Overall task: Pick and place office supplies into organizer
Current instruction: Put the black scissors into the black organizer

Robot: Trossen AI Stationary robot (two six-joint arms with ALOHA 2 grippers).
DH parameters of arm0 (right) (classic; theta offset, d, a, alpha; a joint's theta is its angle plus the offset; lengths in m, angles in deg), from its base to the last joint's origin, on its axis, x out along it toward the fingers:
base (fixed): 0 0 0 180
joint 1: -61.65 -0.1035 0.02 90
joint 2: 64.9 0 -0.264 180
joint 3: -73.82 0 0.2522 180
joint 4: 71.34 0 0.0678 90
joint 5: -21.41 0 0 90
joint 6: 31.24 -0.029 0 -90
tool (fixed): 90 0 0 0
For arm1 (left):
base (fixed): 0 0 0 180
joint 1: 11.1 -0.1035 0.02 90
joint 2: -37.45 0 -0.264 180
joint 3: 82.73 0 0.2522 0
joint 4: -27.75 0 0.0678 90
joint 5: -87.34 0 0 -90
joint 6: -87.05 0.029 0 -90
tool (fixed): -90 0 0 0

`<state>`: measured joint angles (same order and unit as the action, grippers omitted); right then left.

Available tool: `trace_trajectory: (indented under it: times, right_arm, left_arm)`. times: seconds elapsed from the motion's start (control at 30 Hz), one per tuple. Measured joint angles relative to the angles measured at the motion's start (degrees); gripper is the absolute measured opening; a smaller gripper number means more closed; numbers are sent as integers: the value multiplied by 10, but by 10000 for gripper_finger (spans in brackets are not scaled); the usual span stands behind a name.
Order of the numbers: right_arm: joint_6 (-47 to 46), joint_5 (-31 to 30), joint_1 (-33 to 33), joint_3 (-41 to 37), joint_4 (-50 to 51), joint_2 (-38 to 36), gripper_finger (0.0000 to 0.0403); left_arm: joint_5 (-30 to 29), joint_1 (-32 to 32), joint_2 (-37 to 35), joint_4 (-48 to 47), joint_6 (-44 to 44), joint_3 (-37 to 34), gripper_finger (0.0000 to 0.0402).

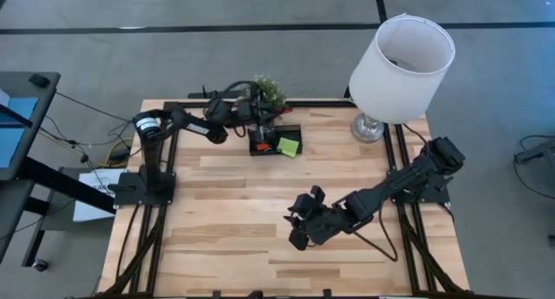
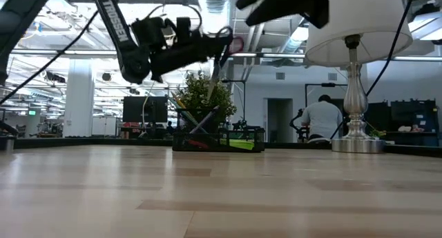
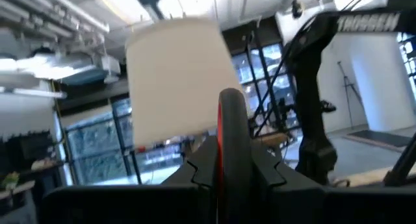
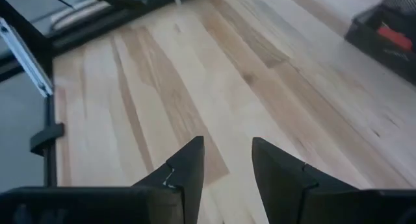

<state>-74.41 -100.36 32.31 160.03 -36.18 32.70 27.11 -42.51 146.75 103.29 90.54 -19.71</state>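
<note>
The organizer (image 1: 276, 141) is a black divided tray at the far edge of the counter (image 1: 260, 221), directly in front of the potted plant (image 1: 270, 92). A lime-green sticky-note square (image 1: 289, 146) lies in its right-hand part, and a small red piece (image 1: 262, 146) lies in its left-hand part. In the low view, pens or pencils (image 2: 200, 121) stand crossed inside the tray, against the plant's foliage.

The scissors (image 2: 224, 58) hang above the organizer, blades pointing down and the red handle uppermost. The left hand (image 1: 253, 108) is clamped on this handle; in the left wrist view the red loop (image 3: 231, 130) sits pinched between the two dark fingers (image 3: 201, 165). The left arm reaches across from its base at the counter's left side.

The table lamp (image 1: 401, 69) stands at the far right corner, its white shade overhanging the counter edge. It is to the right of the organizer and well apart from it.

The right hand (image 1: 303, 221) hovers over bare counter near the middle, toward the near side, well apart from the organizer. Its fingers (image 4: 188, 169) stand apart and hold nothing.

A person (image 2: 322, 121) is visible in the room beyond the counter.
</note>
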Motion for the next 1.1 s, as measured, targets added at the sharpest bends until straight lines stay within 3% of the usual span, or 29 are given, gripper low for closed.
trace_trajectory:
  times: [0.3,0.87,1.1]
  right_arm:
    - [-38,-13,-8,0,43,0,121]
    - [-49,-13,-5,0,48,0,121]
    - [-49,-13,-5,0,48,0,121]
  left_arm:
    - [14,-32,33,-25,-20,-14,23]
    - [-35,-31,30,-248,34,-16,25]
    - [-37,-29,30,-251,19,-16,42]
